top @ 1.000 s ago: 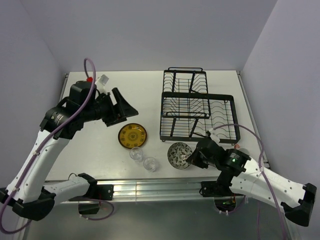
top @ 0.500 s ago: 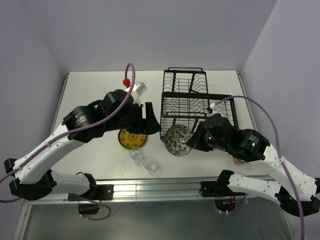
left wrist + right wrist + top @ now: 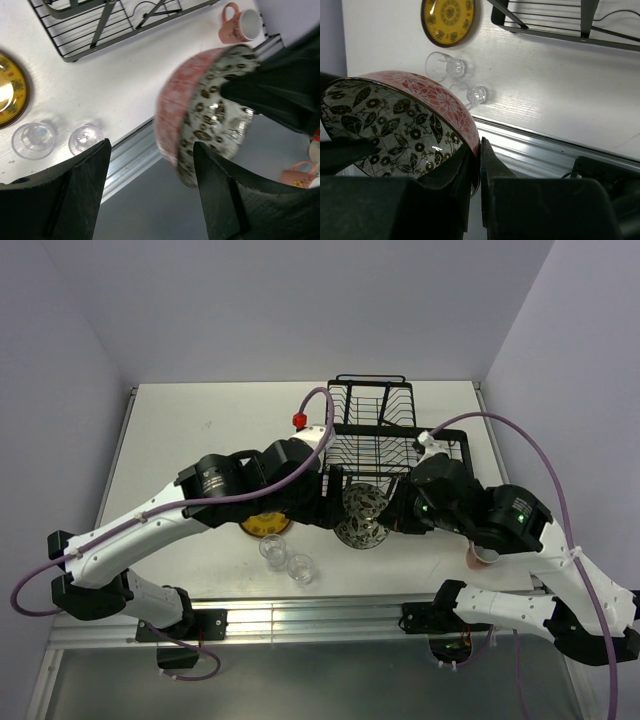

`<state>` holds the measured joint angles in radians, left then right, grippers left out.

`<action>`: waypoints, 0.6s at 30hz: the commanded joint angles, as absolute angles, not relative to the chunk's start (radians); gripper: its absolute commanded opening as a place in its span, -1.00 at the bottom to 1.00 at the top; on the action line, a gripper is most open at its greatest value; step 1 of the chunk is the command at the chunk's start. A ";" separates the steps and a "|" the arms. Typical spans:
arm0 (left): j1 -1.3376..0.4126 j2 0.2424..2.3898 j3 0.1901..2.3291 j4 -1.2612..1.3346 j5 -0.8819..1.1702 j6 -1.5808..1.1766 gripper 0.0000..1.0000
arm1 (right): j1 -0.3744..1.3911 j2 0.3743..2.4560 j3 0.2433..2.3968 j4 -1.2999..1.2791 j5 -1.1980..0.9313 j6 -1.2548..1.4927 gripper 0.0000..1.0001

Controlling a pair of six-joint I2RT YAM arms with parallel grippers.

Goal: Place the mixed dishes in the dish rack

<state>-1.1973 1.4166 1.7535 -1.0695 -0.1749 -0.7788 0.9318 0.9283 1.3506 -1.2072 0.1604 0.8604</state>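
My right gripper [image 3: 479,145] is shut on the rim of the small dark-and-white patterned bowl [image 3: 395,125], which has a red outside. It holds the bowl [image 3: 362,515] tilted in the air, just in front of the black wire dish rack [image 3: 390,430]. My left gripper [image 3: 150,150] is open and empty, right next to the bowl [image 3: 210,110] on its left. The yellow-orange plate [image 3: 262,525] lies on the table, partly hidden under my left arm. Two clear tumblers [image 3: 272,547] [image 3: 300,567] stand near the front edge.
A pink mug [image 3: 240,25] lies on the table right of the rack, partly hidden under my right arm in the top view. The metal rail [image 3: 320,615] runs along the table's front edge. Both arms crowd the space in front of the rack.
My right gripper has lifted the bowl off the table and carried it up toward the rack's front. My left arm has swung right, over the plate, to the bowl.
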 commanded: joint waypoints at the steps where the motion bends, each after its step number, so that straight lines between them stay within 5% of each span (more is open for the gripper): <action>1: -1.203 1.439 1.812 -1.115 -0.241 -0.785 0.46 | 0.937 0.925 1.457 -1.203 0.178 0.822 -1.00; 12: -1.203 1.569 1.945 -1.134 -0.261 -0.770 0.30 | 0.937 0.976 1.597 -1.236 0.117 0.718 -1.00; 16: -1.203 1.598 1.983 -1.123 -0.256 -0.752 -0.05 | 0.937 0.980 1.634 -1.246 0.106 0.696 -1.00; 18: -1.203 1.595 1.985 -1.108 -0.255 -0.747 -0.48 | 0.937 0.979 1.644 -1.250 0.106 0.687 -1.00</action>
<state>-1.2068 1.5925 1.9476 -1.1122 -0.2134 -0.7753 0.9314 0.9985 1.5650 -1.2945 0.1421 0.7143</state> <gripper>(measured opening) 0.315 0.141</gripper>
